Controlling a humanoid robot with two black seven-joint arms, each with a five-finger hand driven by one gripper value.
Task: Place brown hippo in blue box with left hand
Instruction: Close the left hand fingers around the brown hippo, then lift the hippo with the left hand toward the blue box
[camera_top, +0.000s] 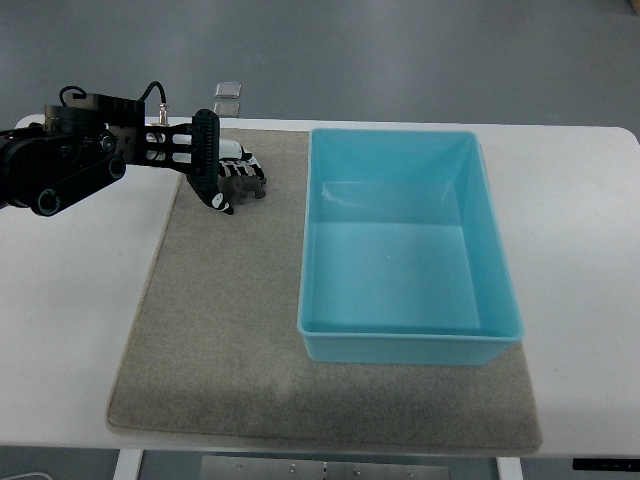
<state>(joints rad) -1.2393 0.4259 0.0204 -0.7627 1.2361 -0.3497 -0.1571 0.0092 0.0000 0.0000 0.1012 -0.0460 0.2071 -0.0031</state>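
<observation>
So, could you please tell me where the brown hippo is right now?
In the top view, the brown hippo sits at the far left corner of the grey mat, right against the left hand and just left of the blue box.

Left hand (212, 165) at brown hippo (245, 184) (beside blue box (404, 345))

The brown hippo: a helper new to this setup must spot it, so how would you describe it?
Find the grey mat on the white table. At its far left corner, left of the blue box, the left hand is at the brown hippo, the only small dark toy there.
</observation>
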